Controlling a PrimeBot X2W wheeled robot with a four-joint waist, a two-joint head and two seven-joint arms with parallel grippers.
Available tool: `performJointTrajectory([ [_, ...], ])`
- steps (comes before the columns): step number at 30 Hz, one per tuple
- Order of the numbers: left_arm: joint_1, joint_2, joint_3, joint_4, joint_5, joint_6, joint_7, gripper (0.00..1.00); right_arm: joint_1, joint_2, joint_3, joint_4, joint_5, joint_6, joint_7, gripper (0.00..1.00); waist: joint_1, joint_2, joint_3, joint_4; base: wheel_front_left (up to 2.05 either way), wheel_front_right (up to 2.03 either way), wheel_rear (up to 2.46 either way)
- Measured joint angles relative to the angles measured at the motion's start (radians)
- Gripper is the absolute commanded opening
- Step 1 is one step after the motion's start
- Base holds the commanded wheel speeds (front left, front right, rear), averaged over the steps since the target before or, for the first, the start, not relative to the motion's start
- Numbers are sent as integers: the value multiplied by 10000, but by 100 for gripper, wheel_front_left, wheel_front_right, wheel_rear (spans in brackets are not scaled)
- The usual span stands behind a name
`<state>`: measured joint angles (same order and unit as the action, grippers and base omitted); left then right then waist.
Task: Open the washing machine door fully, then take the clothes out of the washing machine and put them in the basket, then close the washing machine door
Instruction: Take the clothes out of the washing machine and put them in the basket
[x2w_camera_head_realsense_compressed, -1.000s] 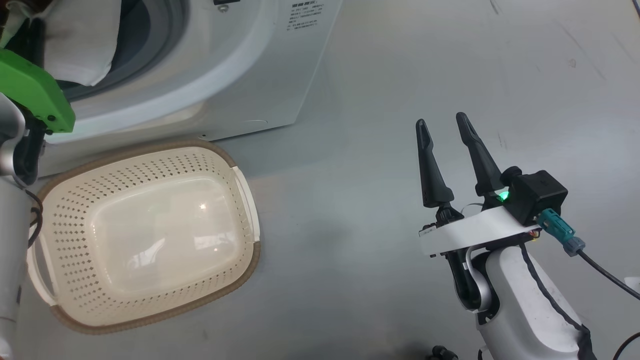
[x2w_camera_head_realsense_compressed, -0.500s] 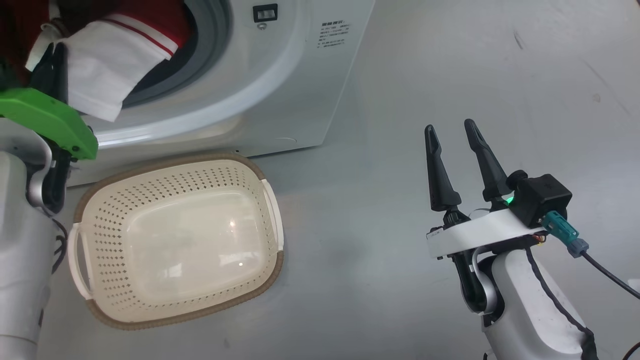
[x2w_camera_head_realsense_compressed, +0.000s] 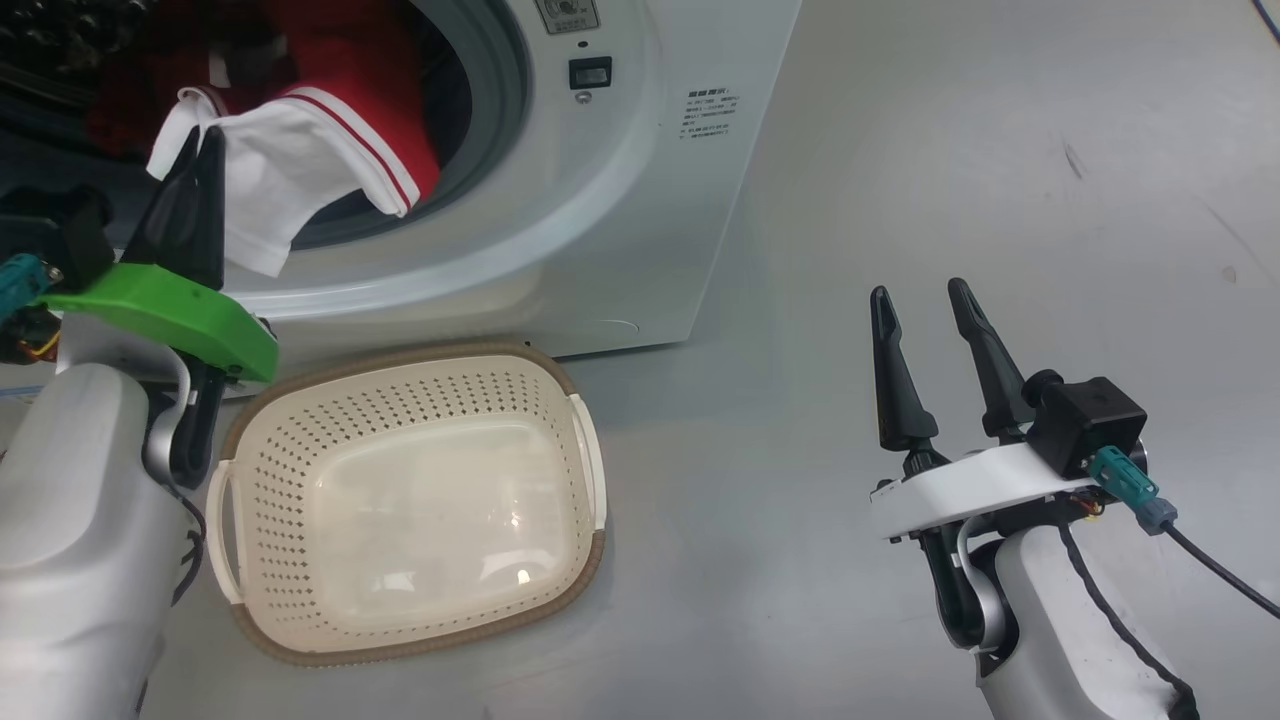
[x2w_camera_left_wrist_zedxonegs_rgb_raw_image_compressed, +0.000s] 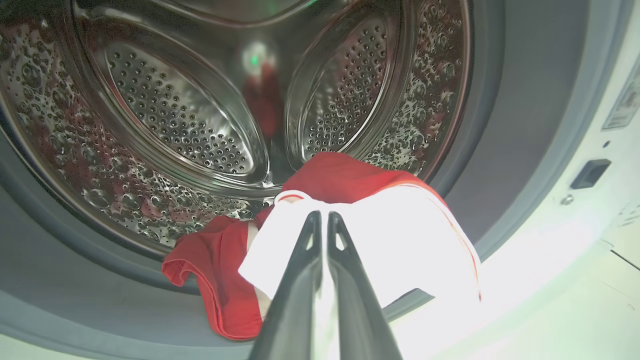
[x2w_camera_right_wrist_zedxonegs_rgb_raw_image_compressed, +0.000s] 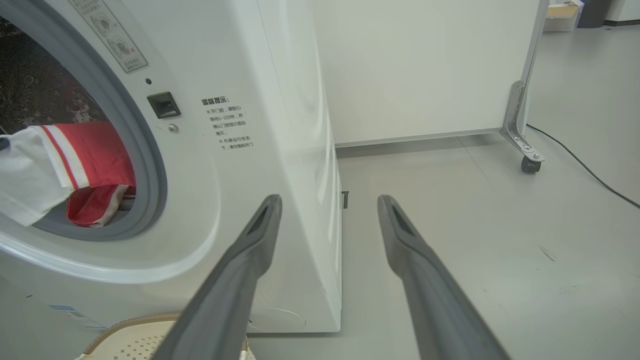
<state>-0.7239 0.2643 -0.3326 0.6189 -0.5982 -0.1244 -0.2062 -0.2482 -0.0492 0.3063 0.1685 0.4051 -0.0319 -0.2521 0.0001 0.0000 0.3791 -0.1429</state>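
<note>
While left pincer (x2w_camera_left_wrist_zedxonegs_rgb_raw_image_compressed: 323, 214) clamps clothes (x2w_camera_head_realsense_compressed: 300, 160) at grey rim (x2w_camera_head_realsense_compressed: 510, 100) | right pincer (x2w_camera_head_realsense_compressed: 919, 288) apart above floor (x2w_camera_head_realsense_compressed: 780, 420)

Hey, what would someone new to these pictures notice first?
Red and white clothes spill from the round opening of the washing machine at upper left, pinched by the shut left gripper. Just below, on the floor in front of the machine, sits the empty cream basket. At lower right the right gripper hangs open, holding nothing.

Lab-like room: castered partition (x2w_camera_right_wrist_zedxonegs_rgb_raw_image_compressed: 425, 70), grey floor (x2w_camera_right_wrist_zedxonegs_rgb_raw_image_compressed: 480, 215)
</note>
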Motion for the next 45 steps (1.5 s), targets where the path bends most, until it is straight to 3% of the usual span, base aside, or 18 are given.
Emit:
performJointTrajectory([
  [14,751,-67,-132,-1833,-153,-2,-460,0,399,0,-382,213,-117,213,0,100,0,0,-868,503,0,0,0],
  [29,1046,-31,1379,-5557,357,-2,-506,0,572,2,-464,274,-130,397,0,100,-1,0,-1336,690,0,0,0],
  [40,2174,-29,1319,-6259,472,-8,-508,0,684,2,-472,305,-130,487,0,100,-1,0,-1445,720,0,0,0],
  [45,3088,134,593,-5789,464,-8,-510,0,739,2,-456,334,-130,516,0,100,0,0,-1451,706,0,0,0],
])
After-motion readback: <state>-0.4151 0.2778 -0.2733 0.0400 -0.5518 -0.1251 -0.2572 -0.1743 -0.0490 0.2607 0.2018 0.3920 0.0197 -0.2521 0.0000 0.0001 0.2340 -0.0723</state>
